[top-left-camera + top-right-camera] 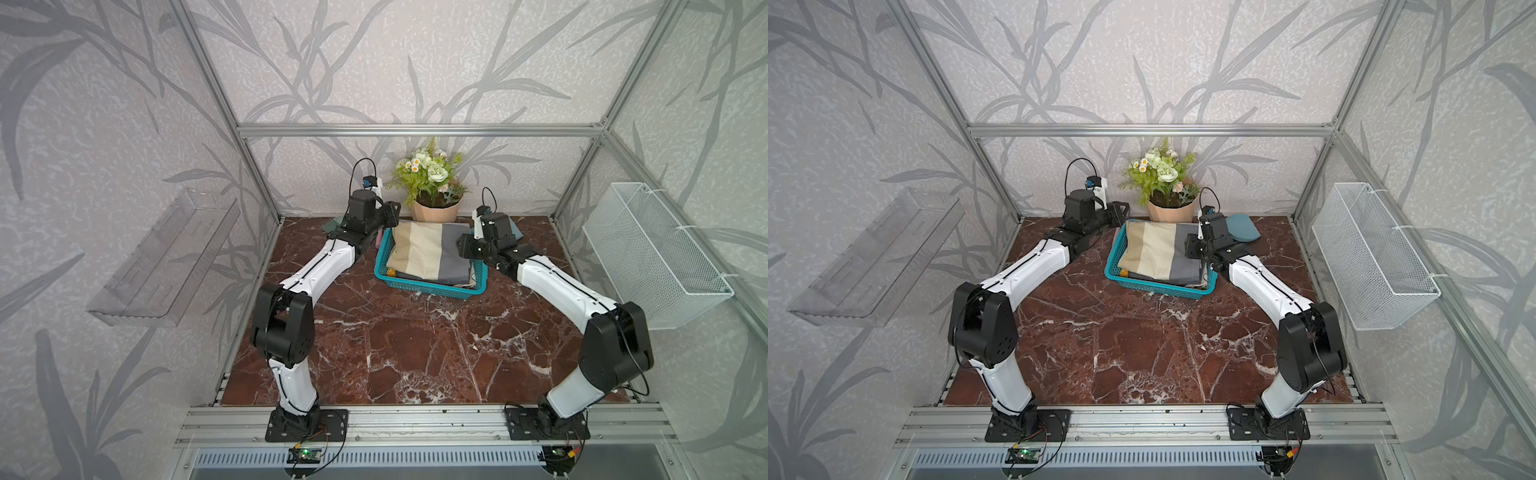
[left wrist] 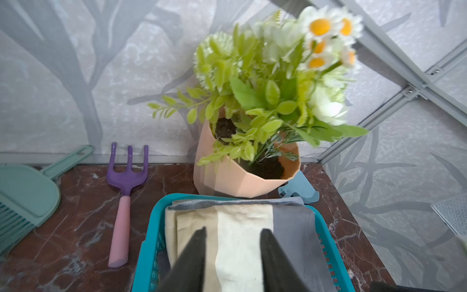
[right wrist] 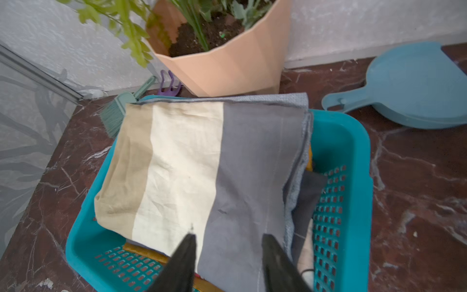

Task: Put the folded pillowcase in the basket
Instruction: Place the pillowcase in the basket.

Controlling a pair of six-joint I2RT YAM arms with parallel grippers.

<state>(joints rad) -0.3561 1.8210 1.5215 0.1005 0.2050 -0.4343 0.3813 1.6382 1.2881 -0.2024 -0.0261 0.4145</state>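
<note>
Tan, cream and grey in broad stripes, the folded pillowcase lies flat well below the left claw and right claw, atop other cloths in the basket. The pillowcase is already in the basket. Both claws stand parted, gripping nothing; their tips are clear of the fabric. The cloth is soft and lightly creased, the basket rigid teal plastic with perforated walls. Beyond the claws sits a faceted peach pot on the glossy veined marble table.
</note>
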